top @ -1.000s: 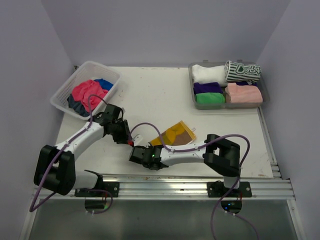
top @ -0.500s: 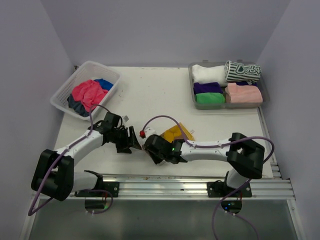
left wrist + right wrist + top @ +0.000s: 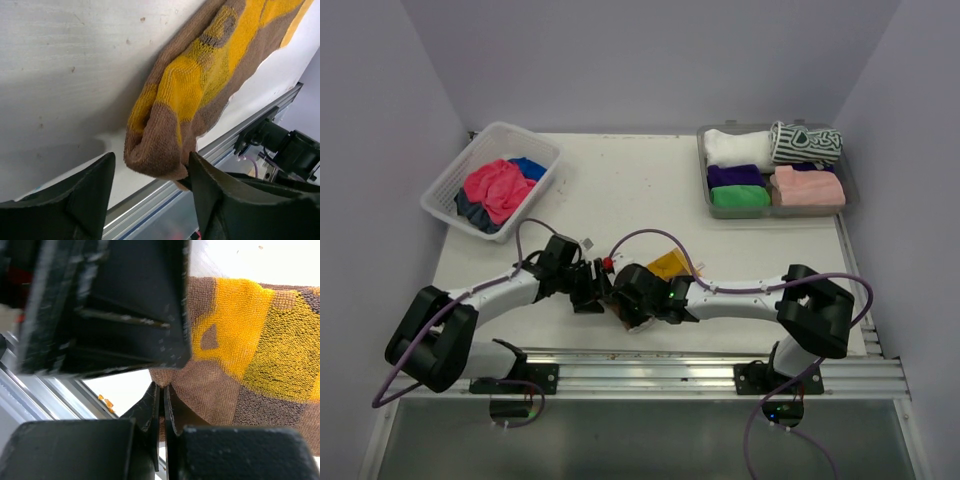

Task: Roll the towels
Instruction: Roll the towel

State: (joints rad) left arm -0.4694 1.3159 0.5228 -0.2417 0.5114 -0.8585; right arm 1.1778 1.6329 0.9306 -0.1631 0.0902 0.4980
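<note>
A yellow-and-brown towel (image 3: 672, 265) lies near the table's front edge, its left end bunched into a fold (image 3: 159, 150). My left gripper (image 3: 150, 160) stands open, its two fingers (image 3: 85, 200) either side of that folded end. My right gripper (image 3: 162, 390) is shut on the towel's brown edge (image 3: 200, 385), right against the left gripper's fingers. In the top view the two grippers meet at the towel's left end, left gripper (image 3: 590, 288) and right gripper (image 3: 625, 303). Loose towels, pink (image 3: 493, 188) and blue (image 3: 528, 167), lie in the basket.
The white lattice basket (image 3: 450, 180) stands at the back left. A grey tray (image 3: 850, 190) at the back right holds rolled towels: white (image 3: 735, 148), striped (image 3: 805, 143), purple (image 3: 735, 175), green (image 3: 740, 197) and pink (image 3: 808, 187). An aluminium rail (image 3: 700, 365) runs along the near edge.
Both grippers have come together at the towel's left end. The left gripper opened wide around the fold, and the right gripper shut on the towel's edge.
</note>
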